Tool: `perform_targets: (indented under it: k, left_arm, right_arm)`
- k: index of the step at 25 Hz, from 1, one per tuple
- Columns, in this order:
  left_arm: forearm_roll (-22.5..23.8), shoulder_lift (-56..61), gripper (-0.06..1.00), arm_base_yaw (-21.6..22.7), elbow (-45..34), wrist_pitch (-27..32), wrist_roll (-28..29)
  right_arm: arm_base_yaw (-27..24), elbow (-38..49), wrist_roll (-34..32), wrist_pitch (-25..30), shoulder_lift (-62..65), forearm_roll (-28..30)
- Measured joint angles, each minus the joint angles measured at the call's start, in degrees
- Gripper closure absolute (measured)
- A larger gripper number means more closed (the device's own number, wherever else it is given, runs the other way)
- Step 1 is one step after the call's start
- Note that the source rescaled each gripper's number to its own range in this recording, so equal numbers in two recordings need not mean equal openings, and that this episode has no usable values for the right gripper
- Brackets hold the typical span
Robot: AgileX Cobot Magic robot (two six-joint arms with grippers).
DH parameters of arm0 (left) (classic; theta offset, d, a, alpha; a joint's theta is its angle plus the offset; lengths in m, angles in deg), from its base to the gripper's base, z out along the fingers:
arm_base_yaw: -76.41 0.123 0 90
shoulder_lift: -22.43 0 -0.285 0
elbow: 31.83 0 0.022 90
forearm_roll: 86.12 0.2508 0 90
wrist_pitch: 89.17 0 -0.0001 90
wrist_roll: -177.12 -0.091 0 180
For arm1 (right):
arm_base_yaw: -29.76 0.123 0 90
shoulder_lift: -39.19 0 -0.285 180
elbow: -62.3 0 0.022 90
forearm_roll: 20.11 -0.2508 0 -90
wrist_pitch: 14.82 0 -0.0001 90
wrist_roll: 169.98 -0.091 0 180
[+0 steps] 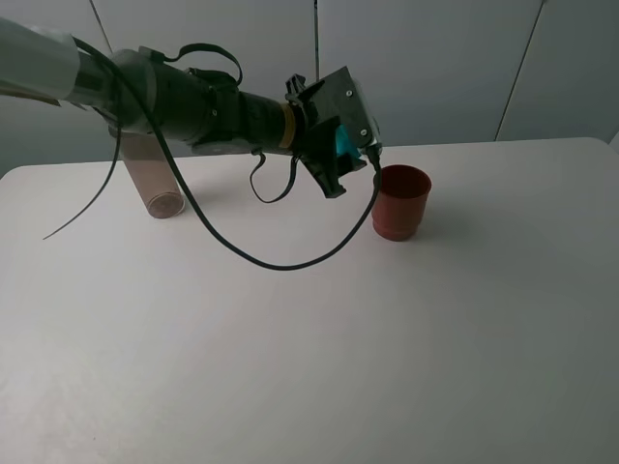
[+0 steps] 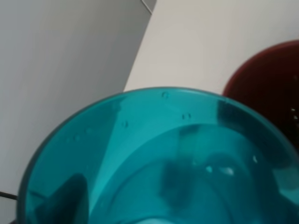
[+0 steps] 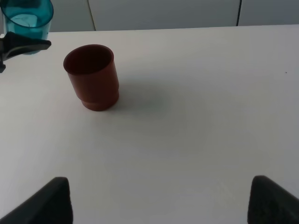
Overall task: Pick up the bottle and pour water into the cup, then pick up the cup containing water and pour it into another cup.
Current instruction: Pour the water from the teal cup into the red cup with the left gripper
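My left gripper is shut on the cup, a translucent teal tumbler, and holds it off the table just left of another cup, the red-brown one. The teal cup fills the left wrist view, with droplets on its inner wall and the red cup close behind its rim. From the right wrist, the teal cup hangs beside the red cup. My right gripper is open over bare table, well short of both cups. The bottle stands at the back left, partly behind the left arm.
A black cable hangs in a loop from the left arm down to the white table. A grey panelled wall runs along the table's far edge.
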Motion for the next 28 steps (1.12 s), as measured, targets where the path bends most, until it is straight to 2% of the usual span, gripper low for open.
perform_targets:
  k: [13,28]
  left_arm:
    - [0.8,0.0,0.76,-3.9,2.0,9.0,-5.6]
    - [5.2,-1.7,0.76,-5.2,6.8,13.4,-6.4]
  right_arm:
    - [0.0,0.0,0.4,0.0,0.0,0.0]
    - [0.0,0.0,0.4,0.0,0.0,0.0]
